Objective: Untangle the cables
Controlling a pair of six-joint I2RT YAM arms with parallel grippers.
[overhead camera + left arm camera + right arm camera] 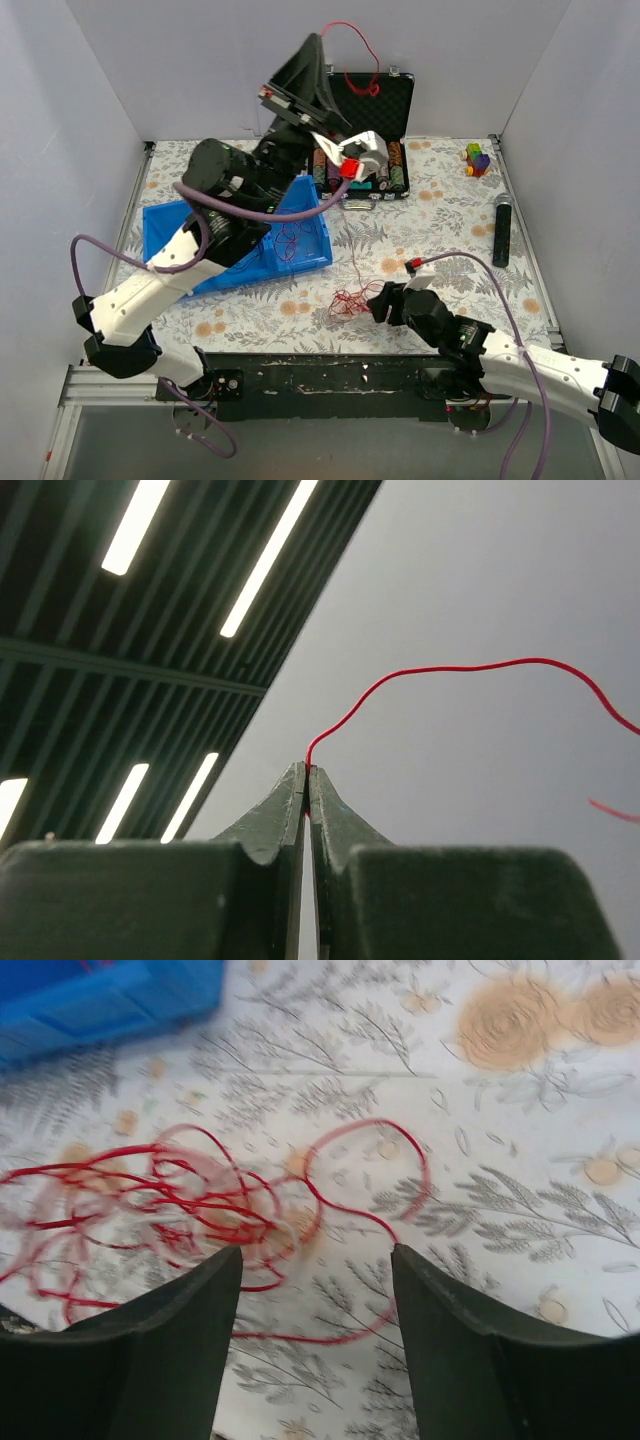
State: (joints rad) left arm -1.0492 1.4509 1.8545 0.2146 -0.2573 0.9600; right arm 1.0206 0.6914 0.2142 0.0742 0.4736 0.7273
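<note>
A thin red cable (450, 668) rises from the tips of my left gripper (307, 770), which is shut on its end. In the top view that left gripper (320, 42) is lifted high above the table's far side, and the red cable (372, 55) arcs off to the right, hanging in front of the black case. A loose tangle of red cable (348, 300) lies on the floral cloth. My right gripper (380, 300) sits low just right of it. In the right wrist view the right gripper (315, 1255) is open, with the tangle (170, 1200) ahead and to the left and one red loop running between the fingers.
A blue bin (300, 258) with thin wire loops inside lies under the left arm. At the back, an open black case (400, 100) holds poker chips. Coloured blocks (478, 158) and a black cylinder (501, 230) lie at the right. White walls enclose the table.
</note>
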